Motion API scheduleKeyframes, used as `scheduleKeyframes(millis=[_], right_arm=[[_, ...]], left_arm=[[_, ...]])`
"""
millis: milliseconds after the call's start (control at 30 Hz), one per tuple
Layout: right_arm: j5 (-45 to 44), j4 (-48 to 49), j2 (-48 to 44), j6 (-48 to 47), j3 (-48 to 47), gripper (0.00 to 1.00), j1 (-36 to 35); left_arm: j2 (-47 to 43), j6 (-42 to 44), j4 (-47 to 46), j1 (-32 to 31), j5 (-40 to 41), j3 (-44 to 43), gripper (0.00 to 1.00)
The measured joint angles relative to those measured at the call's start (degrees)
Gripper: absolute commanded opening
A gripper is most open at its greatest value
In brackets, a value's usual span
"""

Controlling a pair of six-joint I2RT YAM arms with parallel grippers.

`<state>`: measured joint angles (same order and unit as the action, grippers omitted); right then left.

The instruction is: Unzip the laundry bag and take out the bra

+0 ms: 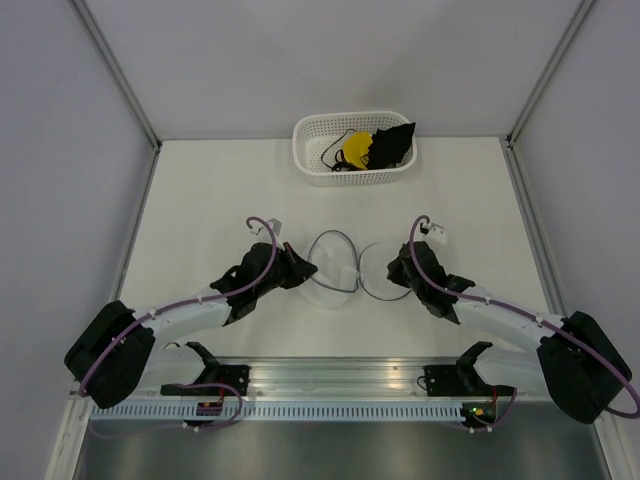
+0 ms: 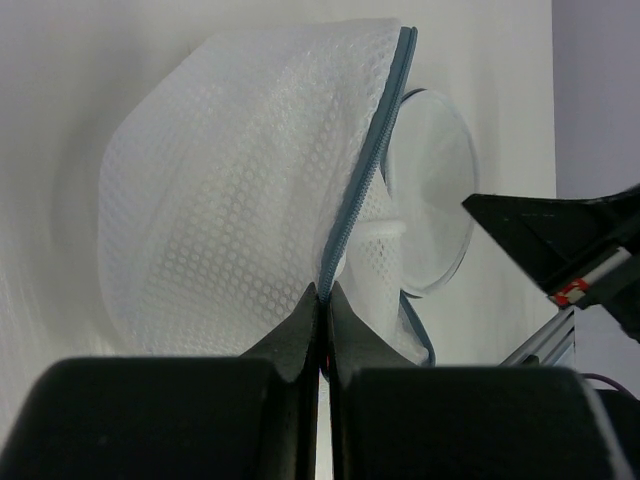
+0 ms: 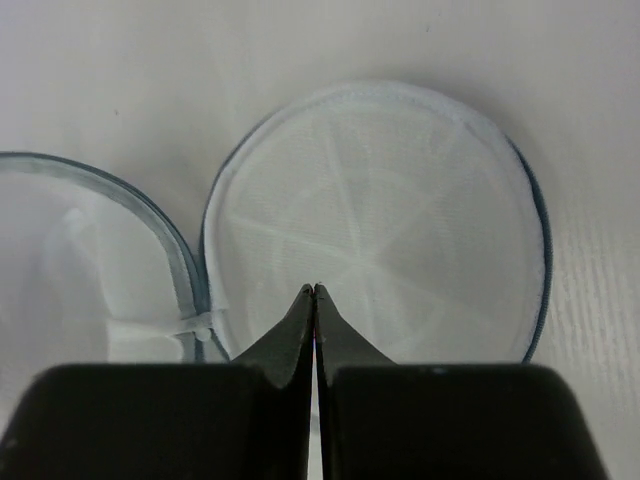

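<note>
The laundry bag lies unzipped in two round mesh halves between my arms. My left gripper is shut on the dark zipper rim of the left half, which stands lifted and domed; its tips pinch the rim. My right gripper is shut, its tips over the middle of the flat right half; whether it pinches mesh is unclear. The bra, yellow and black, lies in the basket at the back, out of the bag.
The white perforated basket stands at the table's far edge, middle. The right arm shows at the right of the left wrist view, close to the bag. Grey walls enclose the table on three sides.
</note>
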<state>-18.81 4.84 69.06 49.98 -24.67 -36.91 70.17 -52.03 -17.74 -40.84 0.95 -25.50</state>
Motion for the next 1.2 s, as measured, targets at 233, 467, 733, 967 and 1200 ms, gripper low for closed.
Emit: scheduleKeyframes(millis=[233,467,733,967,1200], right_arm=[[-10.8,-16.8,-5.2,1.5,-8.7,0.46,0.0],[-12.4,-24.6,-7.3,7.4,-3.5,0.56,0.0],[-8.7,-21.4,-13.8,12.0,6.1,0.55,0.0],[-7.5,-10.4,-9.3,13.4,8.2,0.17,0.0],[-8.2,-8.2,-9.6,11.7,8.0,0.0,0.0]], left_arm=[[0.0,0.0,-0.2,0.0,0.0,0.0,0.02],[0.0,0.0,-0.4,0.0,0.0,0.0,0.02],[1.5,0.0,-0.9,0.0,-1.2,0.0,0.02],[2.1,0.0,-1.3,0.0,-1.6,0.0,0.02],[2.2,0.0,-2.1,0.0,-2.7,0.0,0.02]])
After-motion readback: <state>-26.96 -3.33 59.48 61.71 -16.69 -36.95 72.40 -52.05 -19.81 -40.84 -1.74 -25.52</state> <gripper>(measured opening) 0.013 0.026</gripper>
